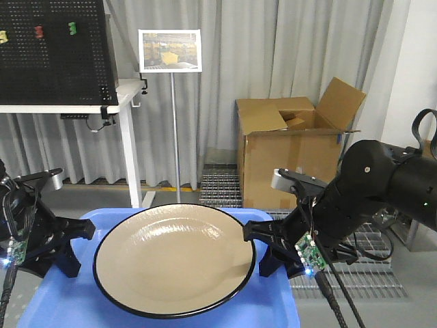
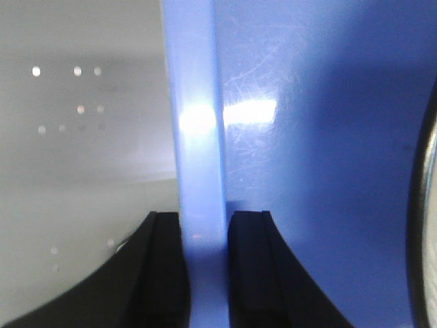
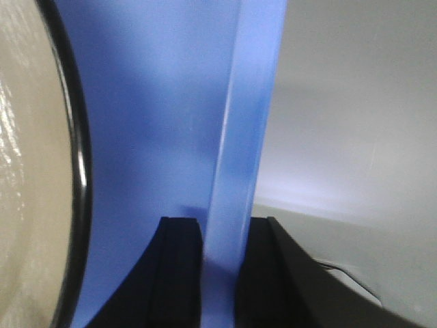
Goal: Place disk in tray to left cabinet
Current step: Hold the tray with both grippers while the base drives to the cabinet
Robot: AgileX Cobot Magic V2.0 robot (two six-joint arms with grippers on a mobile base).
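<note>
Blue tray (image 1: 58, 304), bearing the plate (image 1: 174, 260), is clamped at both rims by left gripper (image 2: 205, 229) and right gripper (image 3: 220, 229); cardboard box (image 1: 287, 160) is seen ahead.

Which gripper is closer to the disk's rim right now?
Right. The right gripper, clamped on the tray rim, sits close beside the disk; the left gripper, clamped on the opposite rim, has a wider strip of bare tray between.
</note>
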